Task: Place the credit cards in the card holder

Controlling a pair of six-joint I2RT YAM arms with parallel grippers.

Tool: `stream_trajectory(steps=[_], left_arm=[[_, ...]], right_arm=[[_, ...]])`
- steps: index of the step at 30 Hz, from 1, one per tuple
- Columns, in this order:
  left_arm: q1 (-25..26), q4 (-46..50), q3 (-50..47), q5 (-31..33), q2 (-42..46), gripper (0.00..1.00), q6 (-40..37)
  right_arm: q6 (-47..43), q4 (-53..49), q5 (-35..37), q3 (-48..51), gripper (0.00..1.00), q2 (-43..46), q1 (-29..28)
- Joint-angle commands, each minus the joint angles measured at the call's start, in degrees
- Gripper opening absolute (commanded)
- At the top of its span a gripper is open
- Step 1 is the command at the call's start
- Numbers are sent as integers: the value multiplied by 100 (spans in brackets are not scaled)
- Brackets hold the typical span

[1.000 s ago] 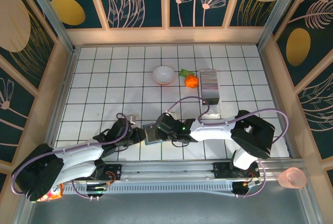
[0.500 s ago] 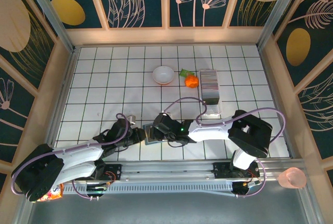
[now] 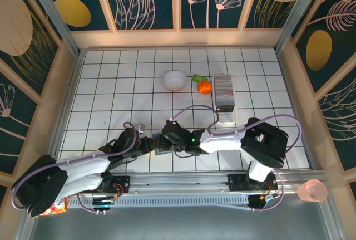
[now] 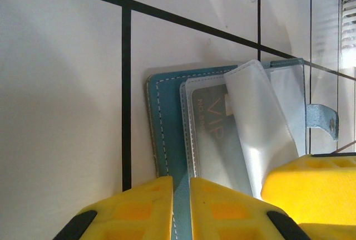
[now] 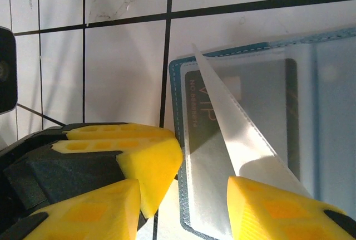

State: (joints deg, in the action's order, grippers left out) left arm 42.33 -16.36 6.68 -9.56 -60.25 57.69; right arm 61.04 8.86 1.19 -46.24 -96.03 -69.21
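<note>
The teal card holder (image 4: 167, 112) lies open on the white tiles, its clear sleeves fanned up, and a grey VIP card (image 4: 214, 123) sits in one sleeve. My left gripper (image 4: 182, 201) is shut on the edge of the teal cover. My right gripper (image 5: 183, 195) stands open over the holder (image 5: 250, 84), one finger (image 5: 278, 212) resting on a lifted clear sleeve and the other beside the left gripper's fingers (image 5: 133, 151). In the top view both grippers (image 3: 149, 143) (image 3: 165, 141) meet at the front centre and cover most of the holder. The credit cards (image 3: 224, 87) stand as a striped stack at the back right.
A clear stand (image 3: 225, 116) holds the card stack. A white bowl (image 3: 174, 79) and an orange toy (image 3: 204, 87) sit beside it at the back. A pink cup (image 3: 311, 191) stands outside the table at the right front. Wooden walls ring the tiled floor.
My right gripper has slid a little to the left over the card holder, covering more of it. The left gripper holds the same grip and place.
</note>
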Motion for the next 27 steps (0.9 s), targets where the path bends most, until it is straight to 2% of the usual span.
stream_trajectory(steps=[1,14,20,27], left_arm=[[8,464,-97,298,227,16,86],[5,1982,-111,1476,1813,16,442],[10,3197,38,2582,2685,11,855],[8,4607,737,4130,3470,21,1204]], right_arm=[[153,265,4,40,45,-130,-58],[159,645,-239,-67,45,-345,-90],[-70,1039,-488,-341,45,-507,-87],[-294,1375,-706,-826,45,-620,-35]])
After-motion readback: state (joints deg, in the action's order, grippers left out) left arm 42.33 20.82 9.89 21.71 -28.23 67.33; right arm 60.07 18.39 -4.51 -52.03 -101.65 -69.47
